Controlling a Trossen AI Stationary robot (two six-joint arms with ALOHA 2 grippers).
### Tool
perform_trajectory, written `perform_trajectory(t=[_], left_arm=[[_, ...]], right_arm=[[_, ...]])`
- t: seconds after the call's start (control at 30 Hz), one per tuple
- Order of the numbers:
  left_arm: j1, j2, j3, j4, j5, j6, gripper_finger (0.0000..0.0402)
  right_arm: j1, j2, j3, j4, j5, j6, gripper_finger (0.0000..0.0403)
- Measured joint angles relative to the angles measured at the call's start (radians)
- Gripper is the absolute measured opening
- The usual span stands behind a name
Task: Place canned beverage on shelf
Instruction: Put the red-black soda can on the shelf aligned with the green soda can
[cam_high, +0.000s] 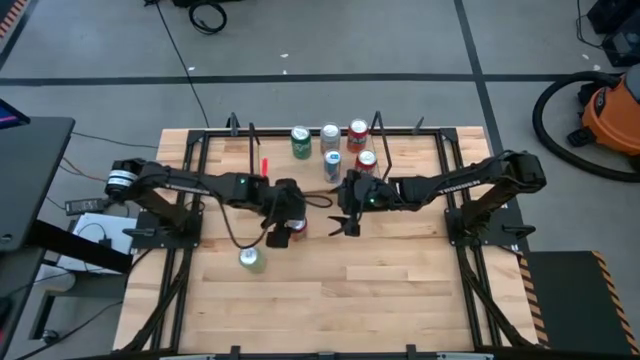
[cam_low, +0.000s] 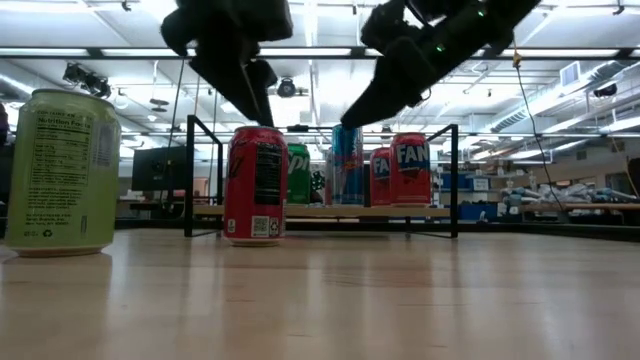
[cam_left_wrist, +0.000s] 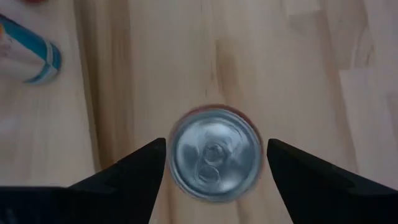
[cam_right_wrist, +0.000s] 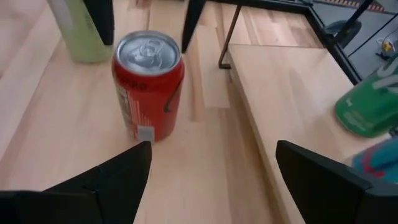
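Left hand (cam_left_wrist: 214, 165) hovering spread-fingered directly above an upright red can (cam_left_wrist: 216, 154) on the plank worktop (cam_high: 400, 290).

The glossy aluminium cylinder is standing axis-vertical just near of the plywood shelf (cam_right_wrist: 280, 87); the right hand (cam_right_wrist: 211, 168), also spread, is waiting beside it.

Bright, even ceiling strip lights (cam_low: 90, 52) in the low view; soft shadows on the tabletop (cam_high: 400, 290). The left wrist view is blurred; the red can (cam_left_wrist: 215, 155) top glints.
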Motion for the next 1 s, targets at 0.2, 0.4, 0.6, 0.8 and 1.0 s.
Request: perform_trajectory(t=[0.2, 0.4, 0.6, 0.8, 1.0], left_arm=[[0.022, 0.055, 0.035, -0.025, 0.021, 0.044, 0.0292], [0.029, 0.071, 0.036, -0.036, 0.063, 0.048, 0.0291], [0.029, 0.072, 0.037, -0.034, 0.062, -0.087, 0.0291], [0.029, 0.072, 0.036, -0.034, 0.034, -0.399, 0.0291], [0.028, 0.072, 0.034, -0.032, -0.077, -0.677, 0.0290]], right_arm=[[0.011, -0.001, -0.075, 0.113, 0.000, 0.030, 0.0354], [0.027, 0.004, -0.120, 0.190, 0.000, 0.042, 0.0354], [0.034, 0.005, -0.161, 0.245, 0.000, 0.065, 0.0354], [0.041, 0.005, -0.164, 0.246, -0.001, 0.083, 0.0354], [0.050, 0.006, -0.164, 0.249, -0.001, 0.083, 0.0354]])
